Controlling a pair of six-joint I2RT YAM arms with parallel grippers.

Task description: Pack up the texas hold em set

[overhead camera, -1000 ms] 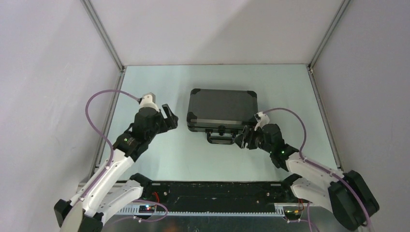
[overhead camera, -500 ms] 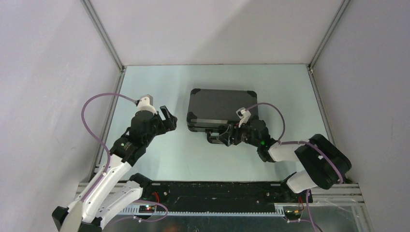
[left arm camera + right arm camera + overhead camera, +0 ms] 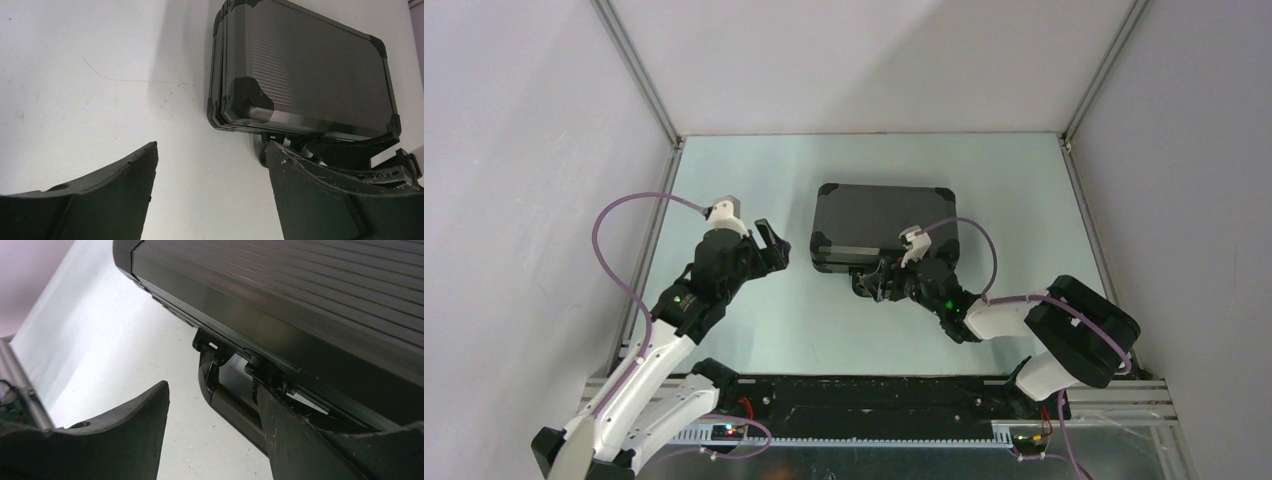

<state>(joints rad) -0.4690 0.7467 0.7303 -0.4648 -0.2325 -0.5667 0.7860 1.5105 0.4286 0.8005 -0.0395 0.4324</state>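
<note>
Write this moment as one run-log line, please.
case: closed, flat | right hand: open, at handle | left hand: open, apart from case

Soft, even overhead light; the top view is sharp throughout. The black briefcase (image 3: 884, 228) throws only a faint shadow on the table (image 3: 744, 180) beside it. From the left wrist, a grey shadow lies left of the briefcase — its ribbed lid faintly sheened. From the right wrist, the table left of it glares near-white.
</note>
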